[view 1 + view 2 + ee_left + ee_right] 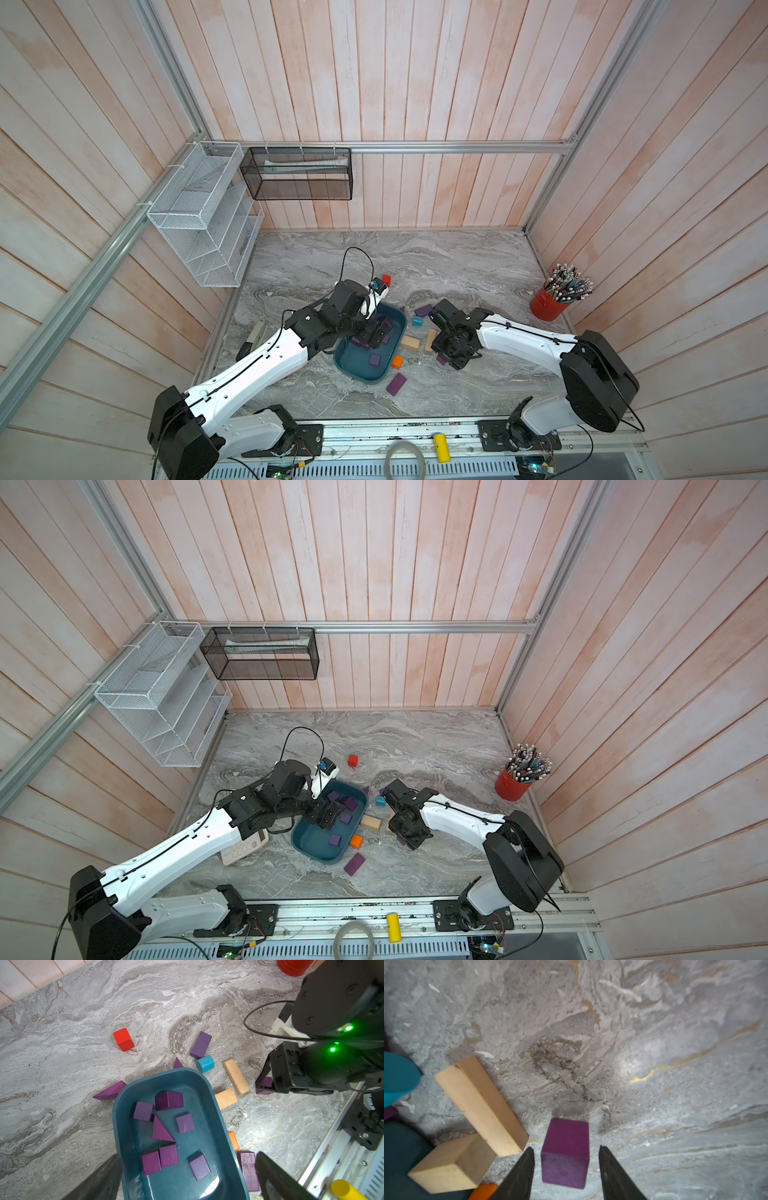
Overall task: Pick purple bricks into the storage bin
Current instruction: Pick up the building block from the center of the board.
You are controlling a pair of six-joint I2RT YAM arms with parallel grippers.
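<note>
Dark purple matte bricks [185,1123], seven of them, lie scattered inside the storage bin [116,1118], a shallow teal plastic tray with rounded corners near the middle of the bench. The left claw [187,1154] hangs over the bin with its jaws spread wide and nothing between them.

Outside the bin, a long purple wedge [111,1092] touches its wall and a small purple triangle [178,1063] shows just past its rim. One purple oblong [201,1044] lies beyond a blue cylinder [205,1064]. Another purple oblong [248,1169] lies alongside the bin, by an orange cube [233,1140].

Two tan wooden blocks [235,1076] lie between the bin and the right claw [565,1147]. That claw is open, its black fingers straddling a purple cube [566,1132] on the bench. The right wrist view shows a gap on each side of the cube. In both top views the claw covers most of it.

A red cube [124,1039] sits apart on the grey marbled bench [457,266]. In a top view a pale calculator [245,848] shows under the left arm. A red cup of pens [548,305] stands at the bench's right edge.
</note>
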